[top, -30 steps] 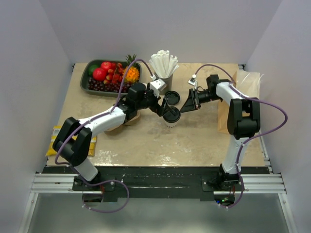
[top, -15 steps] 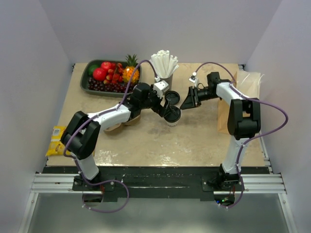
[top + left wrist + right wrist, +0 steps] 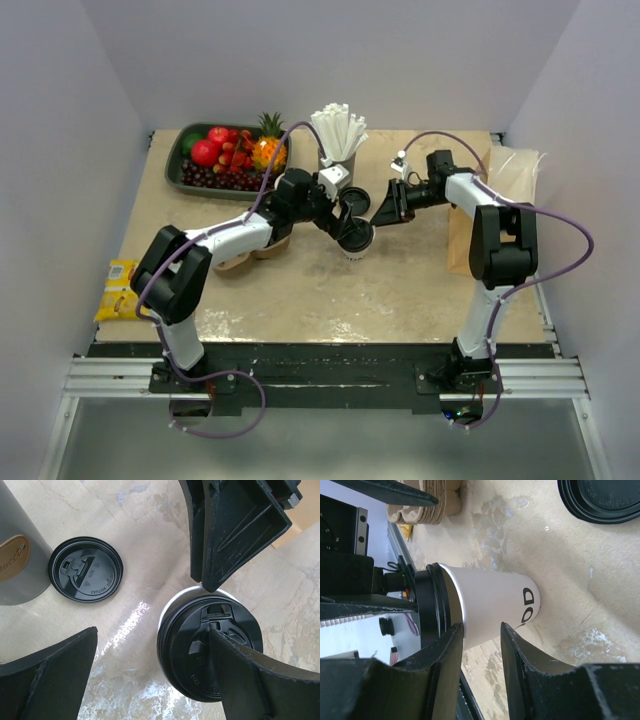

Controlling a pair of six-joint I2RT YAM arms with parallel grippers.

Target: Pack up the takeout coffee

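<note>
Takeout coffee [image 3: 353, 238], a white paper cup with its black lid sitting askew, is standing upright on the table between the two grippers. The left gripper [image 3: 152, 631] is hanging over it with its jaws spread wide. One finger is reaching across the lid's edge and the other is sitting well off to the far side, so nothing is being squeezed. The right gripper [image 3: 481, 626] is coming at the cup from the opposite side. Its jaws are parted only a little, narrower than the cup, and are holding nothing. Its fingertips are sitting right at the cup wall, just under the lid's rim. From the left wrist I can't tell whether they are actually touching.

A loose black lid [image 3: 86, 568] is lying flat on the table just beyond the left gripper, apart from the cup. Touching or nearly touching that lid, a grey cup [image 3: 15, 555] is standing with a bundle of white straws [image 3: 338, 130] fanning out of its top.

Behind the left gripper, under the forearm, a brown pulp carrier [image 3: 250, 250] is resting on the table. I can't see what its pockets are holding. Further out beyond that arm, a dark green tray [image 3: 175, 160] is carrying red apples, dark grapes and a small pineapple. Behind the right gripper, a brown paper bag [image 3: 456, 248] is lying at the table's edge.
</note>
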